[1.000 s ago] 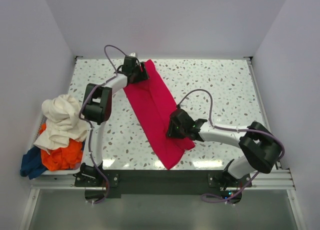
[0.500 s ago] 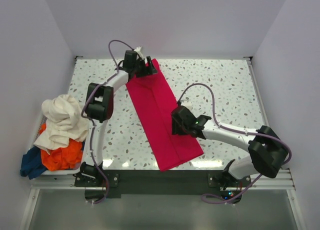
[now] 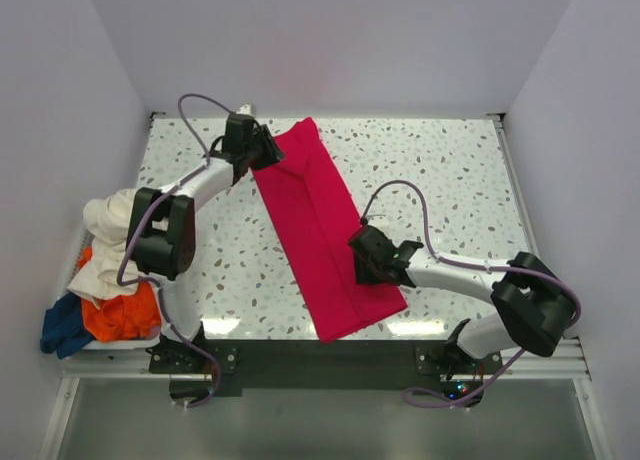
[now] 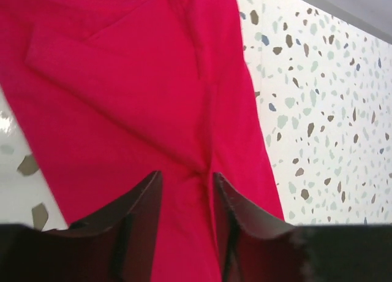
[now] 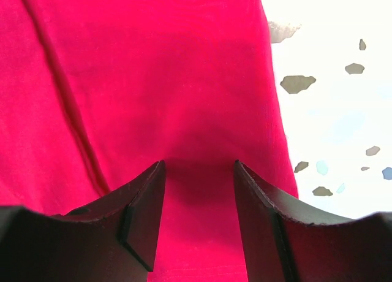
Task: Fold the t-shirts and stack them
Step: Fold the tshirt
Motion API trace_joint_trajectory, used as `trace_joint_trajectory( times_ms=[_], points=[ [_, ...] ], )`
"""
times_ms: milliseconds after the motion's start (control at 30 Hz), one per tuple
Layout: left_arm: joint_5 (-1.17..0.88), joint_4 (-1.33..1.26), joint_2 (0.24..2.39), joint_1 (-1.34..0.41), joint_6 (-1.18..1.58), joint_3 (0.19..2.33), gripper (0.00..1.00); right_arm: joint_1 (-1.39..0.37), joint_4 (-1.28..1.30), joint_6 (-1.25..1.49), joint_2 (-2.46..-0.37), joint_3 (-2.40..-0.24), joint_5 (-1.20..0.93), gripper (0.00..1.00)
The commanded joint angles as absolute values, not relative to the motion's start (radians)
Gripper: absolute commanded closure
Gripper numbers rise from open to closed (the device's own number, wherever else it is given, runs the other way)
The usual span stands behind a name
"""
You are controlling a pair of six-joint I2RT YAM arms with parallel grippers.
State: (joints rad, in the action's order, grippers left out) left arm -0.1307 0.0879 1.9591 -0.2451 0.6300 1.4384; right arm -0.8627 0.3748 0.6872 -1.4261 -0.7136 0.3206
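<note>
The crimson red cloth t-shirt (image 3: 320, 225) lies as a long narrow strip on the speckled white table (image 3: 460, 170), running from the upper middle of the top view down to the lower middle. At the far left, the cream white t-shirt (image 3: 122, 235), the orange t-shirt (image 3: 128, 315) and the dark blue t-shirt (image 3: 60, 328) sit heaped and unfolded.

The next fold probably brings one end of the strip over the other, and the danger is uneven handling. If the left hand (image 4: 185, 179), at the strip's upper end, lifts only the top layer, the lengthwise folds could fall open. If the right hand (image 5: 199, 168), at the strip's right edge lower down, drags sideways, the near end could skew or bunch.

The left hand has its fingers partly apart well above the red cloth, with nothing between the tips. The right hand stands released, fingers spread, tips resting on flat red cloth and grasping nothing.
</note>
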Motion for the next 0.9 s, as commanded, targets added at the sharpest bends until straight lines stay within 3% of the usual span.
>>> trace_joint_trajectory(
  times_ms=[0, 200, 300, 667, 867],
  points=[
    [-0.017, 0.066, 1.898, -0.261, 0.703, 1.298, 0.6, -0.862, 0.351, 0.672, -1.39, -0.709, 0.342, 0.48],
    [-0.002, 0.064, 1.927, -0.273, 0.698, 1.243, 0.75, -0.864, 0.359, 0.699, -1.378, -0.673, 0.353, 0.49],
    [-0.003, 0.083, 1.971, -0.278, 0.689, 1.267, 0.77, -0.865, 0.354, 0.715, -1.374, -0.663, 0.356, 0.49],
    [0.138, 0.276, 2.196, -0.281, 0.566, 1.582, 0.75, -0.937, 0.371, 0.807, -1.401, -0.67, 0.333, 0.5],
    [0.104, 0.339, 2.338, -0.279, 0.497, 1.81, 0.65, -0.968, 0.308, 0.874, -1.427, -0.71, 0.256, 0.49]
  ],
)
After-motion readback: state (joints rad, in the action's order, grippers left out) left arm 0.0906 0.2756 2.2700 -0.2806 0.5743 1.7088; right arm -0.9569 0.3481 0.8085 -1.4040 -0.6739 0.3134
